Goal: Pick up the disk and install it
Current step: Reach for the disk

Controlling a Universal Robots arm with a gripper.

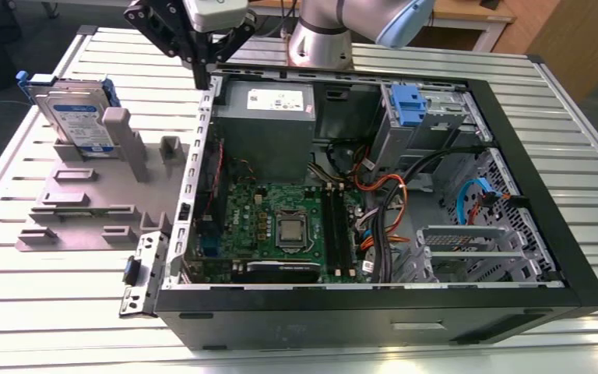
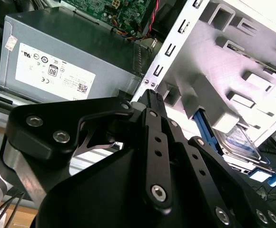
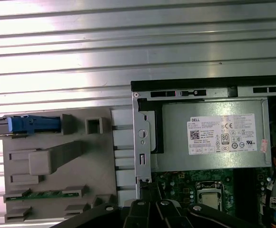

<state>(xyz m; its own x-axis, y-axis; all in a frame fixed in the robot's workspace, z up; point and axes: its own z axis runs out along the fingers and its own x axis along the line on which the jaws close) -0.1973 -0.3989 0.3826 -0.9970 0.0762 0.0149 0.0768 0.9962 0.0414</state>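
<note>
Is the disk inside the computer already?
No, the disk stands upright in the grey holder outside the open computer case.

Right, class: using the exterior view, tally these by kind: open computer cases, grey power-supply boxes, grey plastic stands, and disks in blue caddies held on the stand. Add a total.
Open computer case: 1
Power-supply box: 1
Grey stand: 1
Disk in blue caddy: 1
Total: 4

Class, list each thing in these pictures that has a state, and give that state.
computer case: open, side panel off.
power-supply box: mounted inside the case.
disk: on edge in the grey holder, not gripped.
gripper: shut, empty, over the case's edge.
</note>
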